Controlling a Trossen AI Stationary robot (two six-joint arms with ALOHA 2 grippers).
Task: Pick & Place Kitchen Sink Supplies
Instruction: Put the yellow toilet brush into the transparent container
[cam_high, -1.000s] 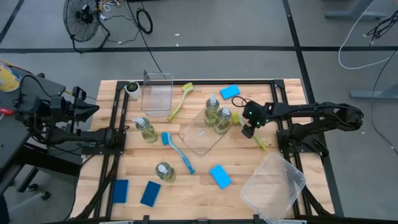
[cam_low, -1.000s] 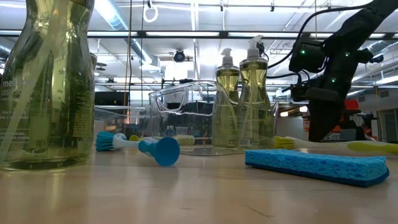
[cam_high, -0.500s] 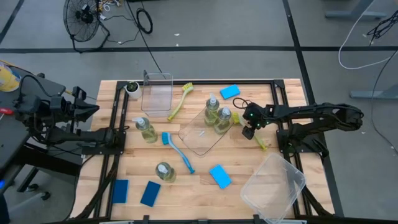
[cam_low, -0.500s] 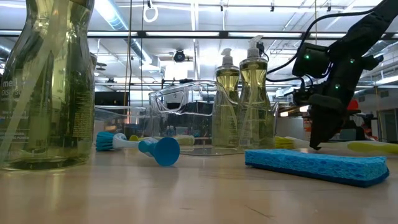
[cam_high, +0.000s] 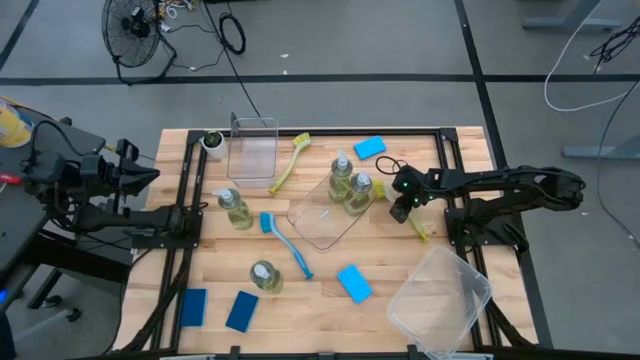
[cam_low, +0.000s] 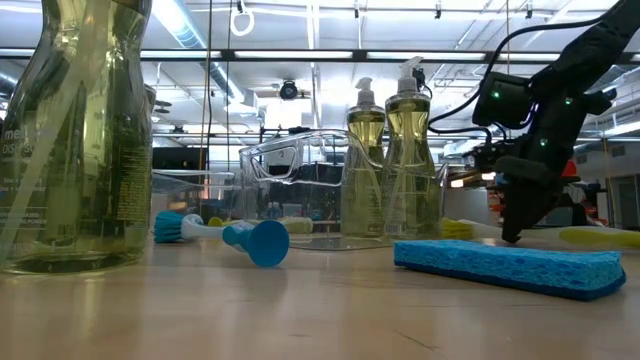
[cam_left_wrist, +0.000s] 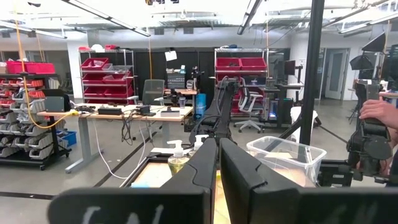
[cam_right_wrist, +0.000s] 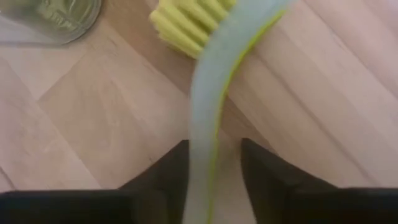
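Observation:
A yellow-green dish brush (cam_high: 418, 228) lies flat on the wooden table right of the clear flat tray (cam_high: 320, 222). My right gripper (cam_high: 399, 212) points down over its handle (cam_right_wrist: 208, 93), just behind the bristles (cam_right_wrist: 186, 25), with one finger on each side and a narrow gap between them. In the low view, the right gripper (cam_low: 515, 235) reaches down to the table behind a blue sponge (cam_low: 505, 266). My left gripper (cam_left_wrist: 217, 168) is shut with nothing in it, held off the table's left edge (cam_high: 150, 178). My right gripper comes from above with its fingers across the brush handle (cam_right_wrist: 202, 168). One finger (cam_right_wrist: 171, 168) lies at the handle's edge, and I cannot tell whether it touches. Bare wood shows between the handle and the other finger (cam_right_wrist: 261, 168). The brush lies on the table.
Two bottles (cam_high: 350, 182) stand at the tray's far end, two more (cam_high: 236, 208) (cam_high: 265, 275) farther left. A blue brush (cam_high: 285, 240), another yellow-green brush (cam_high: 288, 160) and several blue sponges (cam_high: 353, 283) lie about. Clear bins stand at the far left (cam_high: 252, 148) and near right (cam_high: 440, 300).
My right gripper has come down a little onto the yellow-green brush and tipped slightly, its tips now at table level. The brush has stayed where it lay.

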